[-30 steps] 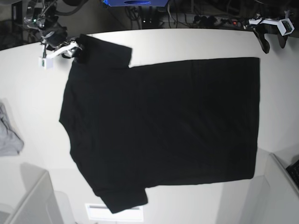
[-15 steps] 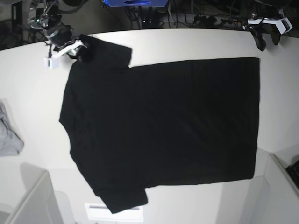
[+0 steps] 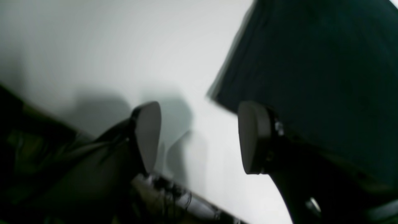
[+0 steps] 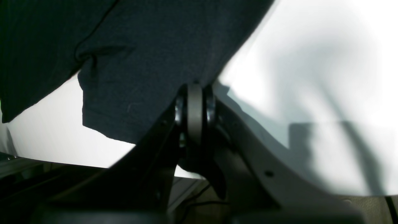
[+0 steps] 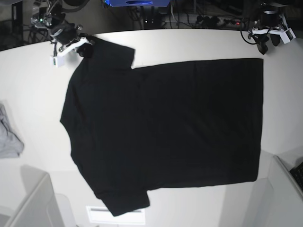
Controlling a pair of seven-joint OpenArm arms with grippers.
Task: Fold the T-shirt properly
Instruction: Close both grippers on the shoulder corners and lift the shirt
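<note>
The black T-shirt lies spread flat on the white table, collar to the left and hem to the right; no print shows. My right gripper is at the far-left sleeve, and in the right wrist view this right gripper is shut with the sleeve edge pinched at its tips. My left gripper hovers just beyond the far-right hem corner. In the left wrist view the left gripper stands open with bare table between its pads, and the hem corner sits just ahead.
A small grey cloth lies at the table's left edge. White bins stand at the front left and front right. A white label sits at the front edge. Cables and gear line the back.
My right gripper has gone from open to shut at the far-left sleeve and shifted slightly farther back. My left gripper has moved left and down toward the far-right hem corner, still open.
</note>
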